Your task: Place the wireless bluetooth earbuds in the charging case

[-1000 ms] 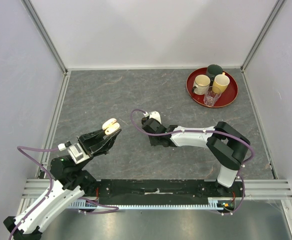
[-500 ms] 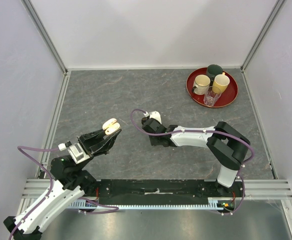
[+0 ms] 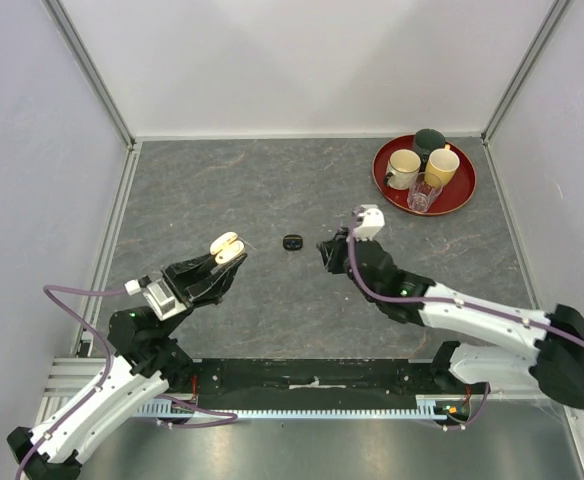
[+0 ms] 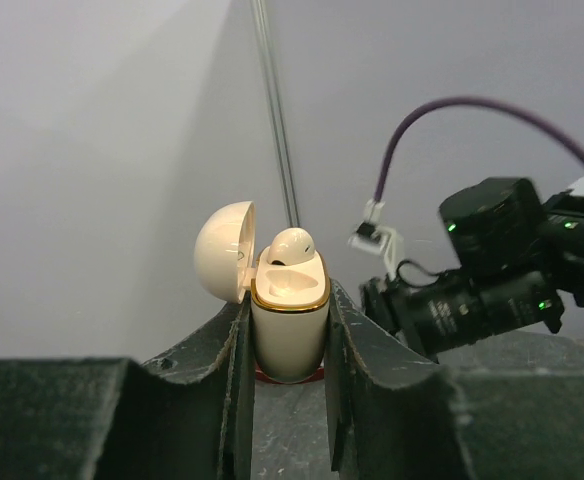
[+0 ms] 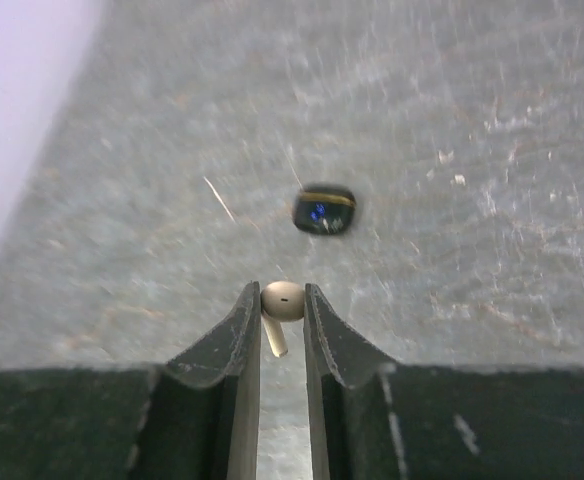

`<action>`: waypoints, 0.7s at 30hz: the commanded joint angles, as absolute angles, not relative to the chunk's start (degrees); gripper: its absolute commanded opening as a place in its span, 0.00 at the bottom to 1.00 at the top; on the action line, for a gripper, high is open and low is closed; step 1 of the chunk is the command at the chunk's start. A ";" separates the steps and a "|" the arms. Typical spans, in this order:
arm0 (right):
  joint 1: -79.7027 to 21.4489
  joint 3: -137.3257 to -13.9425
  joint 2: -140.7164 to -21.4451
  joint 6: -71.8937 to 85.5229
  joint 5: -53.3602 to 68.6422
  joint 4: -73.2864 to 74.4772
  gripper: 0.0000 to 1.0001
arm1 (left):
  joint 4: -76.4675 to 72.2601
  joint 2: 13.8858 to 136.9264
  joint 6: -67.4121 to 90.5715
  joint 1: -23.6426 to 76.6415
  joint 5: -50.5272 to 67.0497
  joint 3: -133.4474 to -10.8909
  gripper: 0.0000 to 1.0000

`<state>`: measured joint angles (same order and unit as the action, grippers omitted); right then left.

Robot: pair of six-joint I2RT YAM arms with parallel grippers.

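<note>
The charging case (image 4: 289, 325) is held in the left gripper (image 4: 289, 345), with one earbud (image 4: 290, 245) seated inside. A second earbud (image 5: 283, 299) is held in the right gripper (image 5: 282, 292). Between them a small object (image 3: 292, 242) is laid on the table (image 3: 222, 190).

Cream case (image 4: 290, 335), gold rim; cream earbud (image 5: 283, 300); grey marbled table (image 3: 272, 190).

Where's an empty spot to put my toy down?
The far left of the table is bare, from the back wall to the left gripper. Crowded: the red tray of cups, and the middle, where the small black case lies between that gripper and the right gripper.
</note>
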<state>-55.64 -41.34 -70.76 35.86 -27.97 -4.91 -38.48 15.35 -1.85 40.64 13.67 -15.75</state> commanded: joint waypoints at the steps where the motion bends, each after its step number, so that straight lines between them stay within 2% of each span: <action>1: -55.72 -33.78 -61.10 35.43 -32.35 -24.84 0.00 | -43.33 17.57 -0.53 40.78 11.43 -14.59 0.02; 9: -55.81 -26.37 -51.94 29.28 -28.59 -47.78 0.00 | -48.42 22.84 0.97 40.78 12.04 -13.45 0.02; 13: -56.42 -24.96 -53.08 26.81 -22.51 -58.69 0.00 | -51.93 24.87 0.88 40.87 12.57 -12.48 0.02; 18: -61.07 -24.43 -57.21 13.21 -16.79 -75.29 0.00 | -54.22 27.16 0.62 40.87 12.92 -11.52 0.02; 21: -63.63 -26.01 -59.49 8.36 -12.50 -78.38 0.00 | -55.89 28.74 0.44 40.78 13.80 -11.34 0.02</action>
<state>-61.30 -24.73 -57.30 18.59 -19.99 -64.73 -49.95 27.29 -0.38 40.64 12.62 -11.77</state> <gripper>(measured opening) 0.251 0.331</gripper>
